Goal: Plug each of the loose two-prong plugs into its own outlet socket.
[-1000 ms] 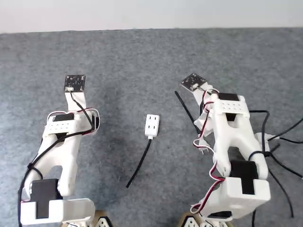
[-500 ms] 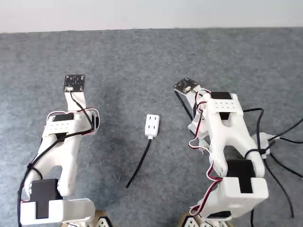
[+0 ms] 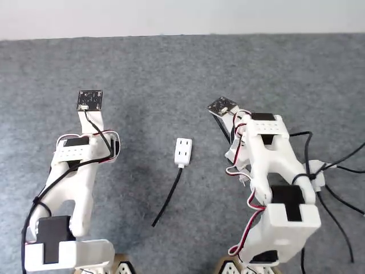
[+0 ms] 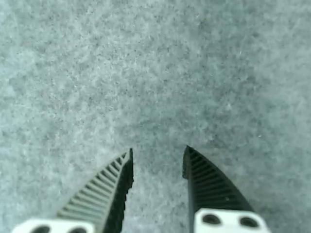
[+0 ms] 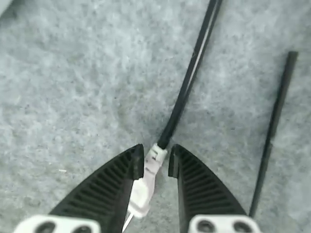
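My right claw [image 5: 155, 159] is parted around the white plug [image 5: 146, 183], black cord [image 5: 187, 82] trailing, right of the outlet socket [image 3: 183, 152]; my left claw [image 4: 158, 162] hangs narrowly parted, well left of it.

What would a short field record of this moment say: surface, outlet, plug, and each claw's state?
surface: grey carpet
outlet: white outlet strip lying flat on the carpet, its black cord trailing away, nothing plugged in
plug: white plug with black lead, between the fingers of the right claw, apart from the outlet strip
left claw: open, over bare carpet
right claw: part open around the white plug
task status: no plug inserted yet
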Robot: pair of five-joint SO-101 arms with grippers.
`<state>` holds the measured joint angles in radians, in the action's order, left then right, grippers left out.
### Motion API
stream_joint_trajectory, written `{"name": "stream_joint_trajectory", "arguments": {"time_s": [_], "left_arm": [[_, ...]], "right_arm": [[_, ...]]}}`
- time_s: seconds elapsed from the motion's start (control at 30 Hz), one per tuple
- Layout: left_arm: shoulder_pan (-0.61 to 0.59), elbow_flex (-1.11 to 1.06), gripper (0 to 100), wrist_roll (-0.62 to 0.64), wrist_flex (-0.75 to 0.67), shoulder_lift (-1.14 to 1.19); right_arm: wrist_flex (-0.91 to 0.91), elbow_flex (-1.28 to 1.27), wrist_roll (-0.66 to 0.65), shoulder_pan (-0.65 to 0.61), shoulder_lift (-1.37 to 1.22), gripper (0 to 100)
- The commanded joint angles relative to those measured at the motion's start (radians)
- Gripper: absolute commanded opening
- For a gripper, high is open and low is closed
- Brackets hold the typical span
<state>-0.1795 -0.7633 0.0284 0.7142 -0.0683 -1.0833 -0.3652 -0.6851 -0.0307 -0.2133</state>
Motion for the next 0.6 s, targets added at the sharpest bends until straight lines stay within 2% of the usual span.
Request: {"name": "stream_joint_trajectory", "arguments": {"time_s": [0.0,0.3,0.43,0.57], "left_arm": [[-0.006,0.007,16,-0.012,-0.020,-0.031],[-0.006,0.007,16,-0.012,-0.020,-0.031],[-0.006,0.007,16,-0.012,-0.020,-0.031],[-0.006,0.007,16,-0.012,-0.020,-0.032]], "right_arm": [[0.031,0.038,-0.003,-0.010,-0.005,10.6],[0.038,0.041,-0.011,-0.002,-0.012,10.3],[0.048,0.041,-0.009,-0.002,-0.013,0.1],[0.045,0.043,-0.009,0.021,-0.004,0.7]]}}
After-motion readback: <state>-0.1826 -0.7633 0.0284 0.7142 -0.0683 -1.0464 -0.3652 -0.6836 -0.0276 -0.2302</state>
